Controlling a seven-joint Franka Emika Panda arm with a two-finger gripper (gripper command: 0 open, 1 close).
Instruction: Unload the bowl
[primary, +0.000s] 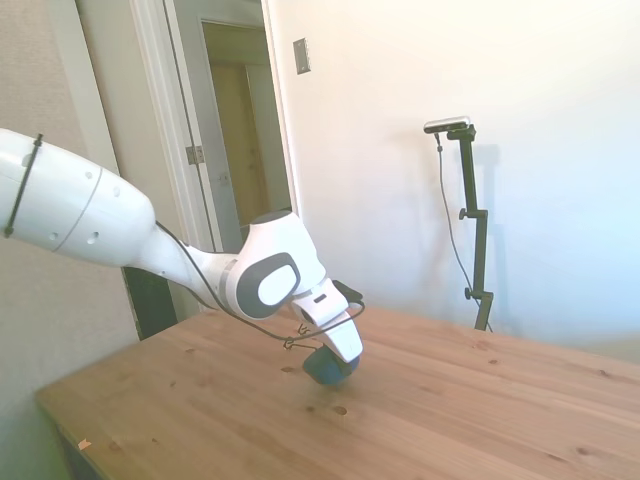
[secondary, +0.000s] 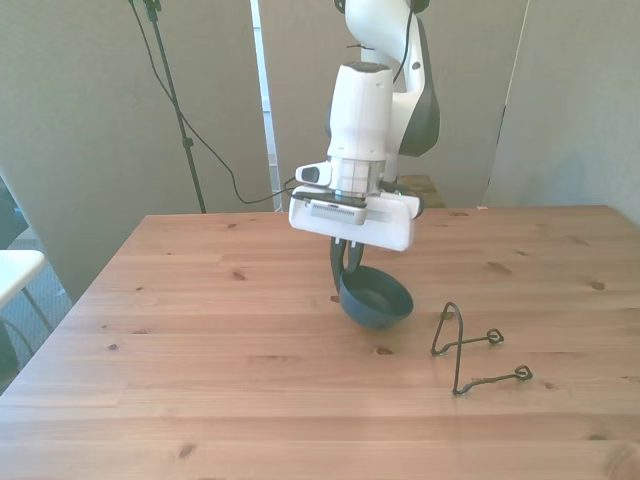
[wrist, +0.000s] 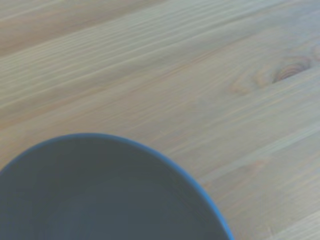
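Bowl (secondary: 376, 298) hangs from our end effector (secondary: 347, 262), whose fingers are clamped on its rim at the side toward the front view's left, so it tilts down and away beneath us, low over the table (secondary: 200, 330). The rack (secondary: 470, 345) stands apart to the front view's right. We judge that carrying the bowl further to the side view's right while lowering it is what remains.

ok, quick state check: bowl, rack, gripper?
bowl: held by its rim, tilted, low over the table or just touching it; cannot tell which. Looks empty.
wire rack: on the table toward the front view's right of the bowl, empty, apart from it.
gripper: shut on the bowl's rim.
table: bare wood under the bowl.
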